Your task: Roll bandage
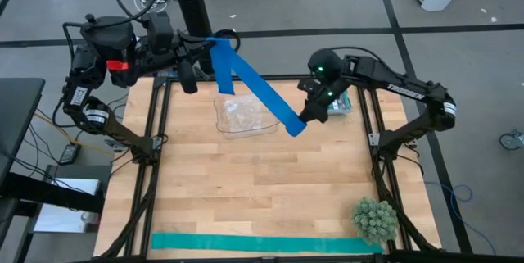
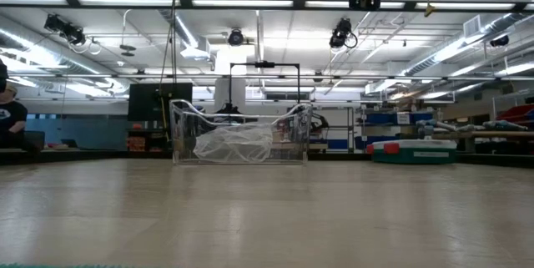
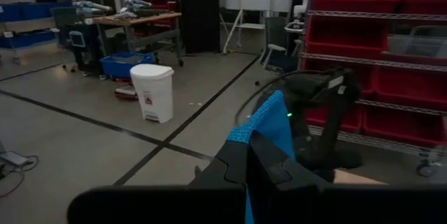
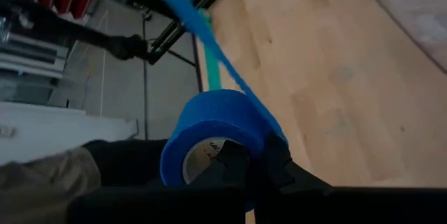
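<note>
Above the table (image 1: 262, 189): bandage (image 1: 258, 91) hanging taut between two raised grippers.

Table carrying a teal strip (image 1: 262, 244) along its near edge, a clear tray (image 1: 243, 116) at the far middle, and a green spiky ball (image 1: 375, 219) at the near right corner. Left gripper (image 3: 249, 160), over the far left edge, is pinching the bandage's free end with fingers closed. Right gripper (image 4: 253, 167), over the far right, is clamping the rolled end, fingers closed on the roll's wall.

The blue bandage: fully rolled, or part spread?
Part spread: the bandage stretches taut between left tool and a roll in right tool.
</note>
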### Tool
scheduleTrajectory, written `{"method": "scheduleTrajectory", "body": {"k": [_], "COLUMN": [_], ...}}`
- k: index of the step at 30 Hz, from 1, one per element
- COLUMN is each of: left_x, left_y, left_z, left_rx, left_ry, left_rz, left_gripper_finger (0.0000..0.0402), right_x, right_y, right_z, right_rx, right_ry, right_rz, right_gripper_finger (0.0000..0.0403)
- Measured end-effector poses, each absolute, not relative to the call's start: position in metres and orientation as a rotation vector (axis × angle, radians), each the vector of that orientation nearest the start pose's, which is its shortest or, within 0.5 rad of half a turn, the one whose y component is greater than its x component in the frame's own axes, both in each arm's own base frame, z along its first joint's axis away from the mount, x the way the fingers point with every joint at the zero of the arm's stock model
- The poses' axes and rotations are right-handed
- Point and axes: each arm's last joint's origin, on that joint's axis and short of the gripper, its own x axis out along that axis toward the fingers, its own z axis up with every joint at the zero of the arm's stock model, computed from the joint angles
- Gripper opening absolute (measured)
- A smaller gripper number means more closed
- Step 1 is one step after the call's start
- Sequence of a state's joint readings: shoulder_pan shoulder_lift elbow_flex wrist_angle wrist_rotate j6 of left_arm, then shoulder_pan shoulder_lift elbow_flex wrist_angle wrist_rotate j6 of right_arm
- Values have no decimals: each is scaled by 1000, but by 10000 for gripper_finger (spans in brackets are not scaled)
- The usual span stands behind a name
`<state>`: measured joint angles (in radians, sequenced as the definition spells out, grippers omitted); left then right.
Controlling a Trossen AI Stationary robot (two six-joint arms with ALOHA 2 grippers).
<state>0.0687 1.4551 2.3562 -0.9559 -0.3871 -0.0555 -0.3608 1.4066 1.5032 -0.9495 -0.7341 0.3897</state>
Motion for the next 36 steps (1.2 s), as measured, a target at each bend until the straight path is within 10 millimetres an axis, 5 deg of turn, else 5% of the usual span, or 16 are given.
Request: {"method": "scheduleTrajectory", "body": {"k": [16, 36], "left_x": [203, 235], "left_y": [12, -8], "left_z": [588, 580], "left_rx": [-23, -46], "left_ry": [46, 45], "left_rz": [394, 366], "left_gripper_finger": [1, 1], "right_x": [265, 258], "right_y": [-135, -181], "right_z": [369, 366], "right_rx": [975, 1058], "right_ry": [705, 567], "right_rz": [40, -91], "right_gripper_finger": [0, 0]}}
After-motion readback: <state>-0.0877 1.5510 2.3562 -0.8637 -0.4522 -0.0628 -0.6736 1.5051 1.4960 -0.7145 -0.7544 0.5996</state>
